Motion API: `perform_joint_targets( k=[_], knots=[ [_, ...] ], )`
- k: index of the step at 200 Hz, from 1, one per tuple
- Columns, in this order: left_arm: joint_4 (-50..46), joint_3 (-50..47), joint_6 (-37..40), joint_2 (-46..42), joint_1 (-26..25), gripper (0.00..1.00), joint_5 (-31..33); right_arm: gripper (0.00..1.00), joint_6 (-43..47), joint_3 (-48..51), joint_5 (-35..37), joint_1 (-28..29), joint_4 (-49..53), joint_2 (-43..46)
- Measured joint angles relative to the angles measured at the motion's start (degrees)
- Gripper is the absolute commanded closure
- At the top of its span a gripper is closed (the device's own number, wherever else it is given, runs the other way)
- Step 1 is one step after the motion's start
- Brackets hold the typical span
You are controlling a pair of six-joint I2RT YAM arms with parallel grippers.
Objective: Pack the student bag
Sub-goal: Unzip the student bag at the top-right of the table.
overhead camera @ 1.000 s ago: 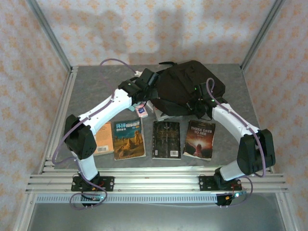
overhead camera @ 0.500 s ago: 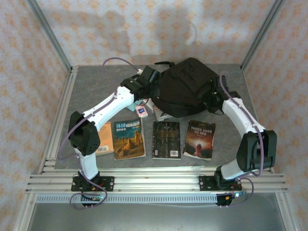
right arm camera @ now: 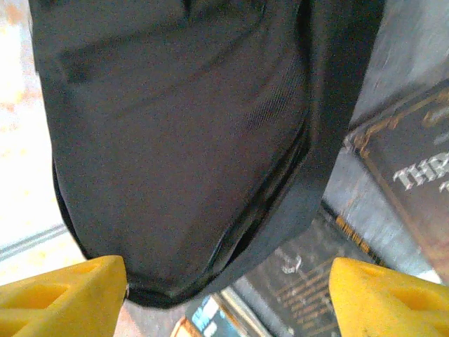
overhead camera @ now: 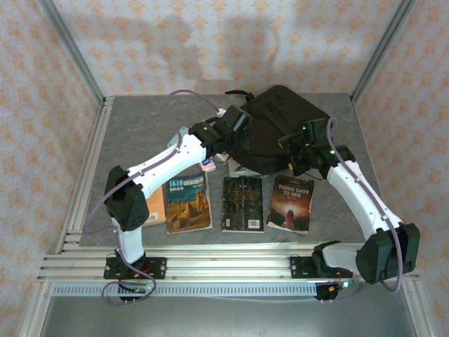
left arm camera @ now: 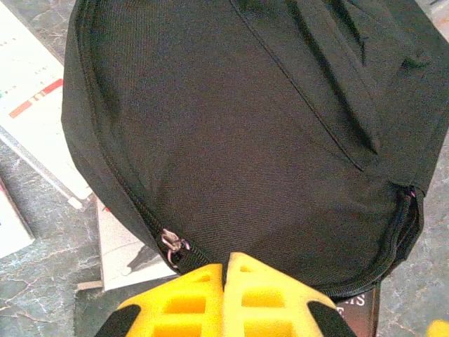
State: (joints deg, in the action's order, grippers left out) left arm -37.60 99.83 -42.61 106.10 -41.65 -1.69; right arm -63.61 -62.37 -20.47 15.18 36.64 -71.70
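The student bag (overhead camera: 280, 123), a large black fabric backpack, lies at the back middle of the table. My left gripper (overhead camera: 243, 140) is at its near left edge. In the left wrist view the yellow jaws (left arm camera: 226, 258) are shut, tips against the bag's (left arm camera: 245, 126) zip seam, just right of the metal zip pull (left arm camera: 172, 245). I cannot tell if fabric is pinched. My right gripper (overhead camera: 298, 156) is at the bag's near right edge. It (right arm camera: 228, 284) stands wide open, with the bag's (right arm camera: 175, 140) dark rounded edge between and beyond its fingers, untouched.
Three books lie in a row in front of the bag: a desert-cover book (overhead camera: 188, 202), a black book (overhead camera: 242, 203) and a dark red one (overhead camera: 291, 203). An orange book (overhead camera: 151, 203) sits under my left arm. A white book (overhead camera: 238, 167) pokes out beneath the bag.
My right gripper has opened, let go of the bag and risen, its elbow swinging out. My left gripper slid right along the bag's edge, still shut.
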Motion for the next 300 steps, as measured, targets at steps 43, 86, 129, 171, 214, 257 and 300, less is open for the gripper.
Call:
perform_joint_targets(
  k=[43,86,129,171,214,257,300],
  knots=[
    [-0.07,-0.02,-1.18,-2.58,-2.14,1.0,0.04,0.3,-5.73,0.02,0.24,4.02,0.87,-2.05],
    [-0.11,-2.05,-1.51,-7.43,-3.1,1.0,0.79,0.72,-8.39,0.81,3.63,5.53,2.21,-2.12],
    [-1.66,-3.15,-0.11,-8.09,-3.37,1.0,3.34,1.0,-5.97,2.21,7.41,5.79,2.62,-2.1],
    [-2.05,-3.56,2.45,-7.93,-2.91,1.0,6.08,1.0,-0.42,2.23,8.79,5.9,2.62,-2.08],
    [-1.99,-4.59,3.67,-6.84,0.9,1.0,6.54,1.0,5.49,3.56,9.16,5.9,2.14,-2.08],
    [-1.99,-3.56,5.86,-3.76,2.97,1.0,6.69,1.0,13.2,4.04,11.34,6.05,2.38,-2.08],
    [-1.95,3.45,8.17,3.19,4.98,1.0,7.39,1.0,19.21,4.04,15.41,6.05,3.48,-1.77]
  ],
)
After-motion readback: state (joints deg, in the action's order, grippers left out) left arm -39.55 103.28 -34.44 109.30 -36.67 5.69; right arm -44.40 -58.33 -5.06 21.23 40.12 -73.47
